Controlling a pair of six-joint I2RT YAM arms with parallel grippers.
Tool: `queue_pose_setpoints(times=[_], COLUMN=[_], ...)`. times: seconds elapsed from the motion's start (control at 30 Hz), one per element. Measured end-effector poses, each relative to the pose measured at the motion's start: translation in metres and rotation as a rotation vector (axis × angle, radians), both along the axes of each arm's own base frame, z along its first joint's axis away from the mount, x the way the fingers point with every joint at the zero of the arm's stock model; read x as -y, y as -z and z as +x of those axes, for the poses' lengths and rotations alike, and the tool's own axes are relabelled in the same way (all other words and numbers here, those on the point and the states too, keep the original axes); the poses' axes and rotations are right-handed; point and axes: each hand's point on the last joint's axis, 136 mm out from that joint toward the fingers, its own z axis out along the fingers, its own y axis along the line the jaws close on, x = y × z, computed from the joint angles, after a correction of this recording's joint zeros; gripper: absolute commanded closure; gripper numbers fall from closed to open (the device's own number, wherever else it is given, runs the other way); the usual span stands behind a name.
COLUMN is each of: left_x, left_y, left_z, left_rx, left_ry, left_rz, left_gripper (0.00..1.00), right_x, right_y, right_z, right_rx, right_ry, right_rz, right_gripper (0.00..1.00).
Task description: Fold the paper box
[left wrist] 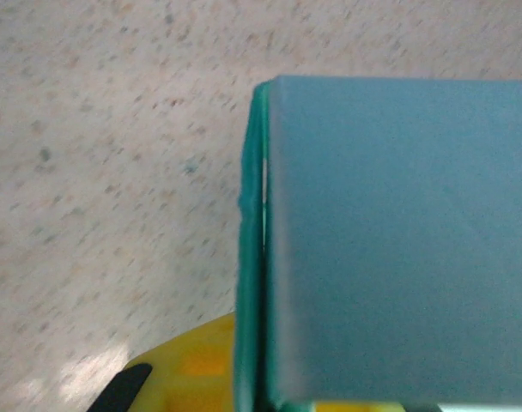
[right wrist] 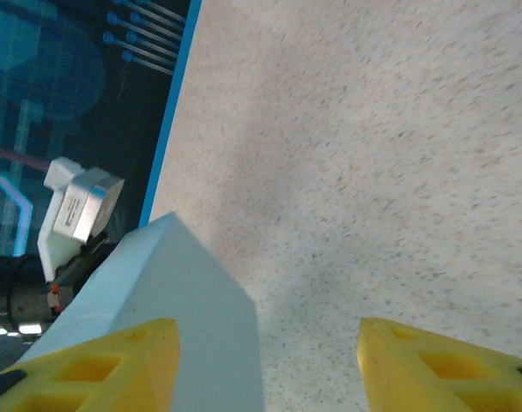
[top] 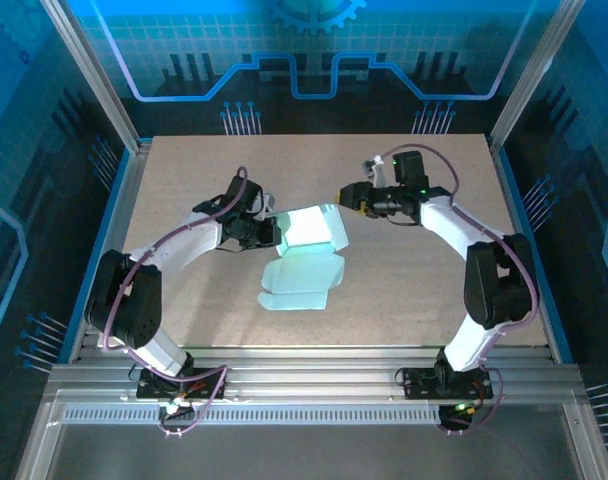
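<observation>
1. The left gripper (top: 267, 233) is clamped tight on the paper box (top: 306, 258), pinching the left edge of its raised panel. In the left wrist view one yellow finger (left wrist: 192, 369) shows at the bottom, right against the panel's greenish edge.
2. The right gripper (right wrist: 268, 333) stands open. Its two yellow fingers (right wrist: 98, 365) are well apart with bare table between them, and nothing is held.
3. In the right wrist view the pale corner of the raised panel rises just beside the finger on the left of the picture. Whether the two touch cannot be told.
4. The paper box lies near the middle of the table (top: 434, 290), between the two grippers. It is partly folded. One panel is tilted up at the far end. The rest lies flat on the table, nearer the arm bases, with small tabs along its edges.
5. Seen from above, the right gripper sits just beside the far right corner of the raised panel, clear of the flat part.
6. The left arm (right wrist: 76, 219) shows its white and grey wrist block behind the panel in the right wrist view.
</observation>
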Motion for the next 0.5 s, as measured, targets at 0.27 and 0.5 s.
queue_pose_setpoints(times=[0.27,0.5], left_x=[-0.024,-0.020], left_y=[0.003,0.005], left_z=[-0.018,0.011], left_rx=[-0.188,-0.081], left_ry=[0.093,0.101], left_rz=[0.213,0.224], left_gripper=[0.97,0.99], right_x=[0.014,0.014], right_y=[0.005,0.001], right_z=[-0.001,0.003], right_rx=[-0.008,0.038], right_ry=[0.001,-0.009], right_rz=[-0.020,-0.022], right_gripper=[0.41,0.41])
